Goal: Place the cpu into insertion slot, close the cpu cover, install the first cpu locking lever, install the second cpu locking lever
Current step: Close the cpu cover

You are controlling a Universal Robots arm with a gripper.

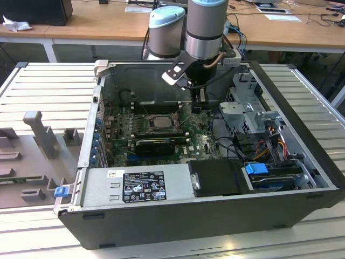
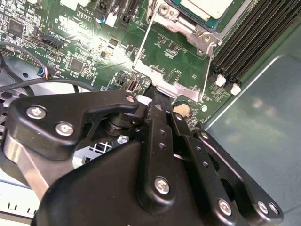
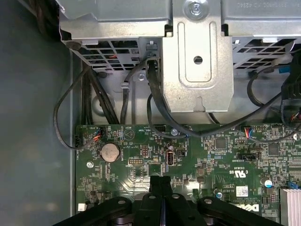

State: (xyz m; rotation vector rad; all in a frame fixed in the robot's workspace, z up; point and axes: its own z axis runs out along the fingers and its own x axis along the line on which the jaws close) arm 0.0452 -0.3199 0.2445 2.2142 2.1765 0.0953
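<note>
Cpu (image 2: 207, 5): pale square, seated flat in the insertion slot (image 1: 145, 121) on the green motherboard (image 2: 178, 52).
Cpu cover (image 2: 165, 84): silver frame, tilted up off the slot, not yet closed.
Gripper (image 2: 154, 94): fingers pressed together with nothing seen between them. The tip touches the cover's free edge, to the exterior view's right of the slot.
Step in hand, by judgement: closing the cover. It calls for a steady push that swings the frame over the cpu without disturbing it.
Memory slots (image 2: 254, 33): beside the slot.
</note>
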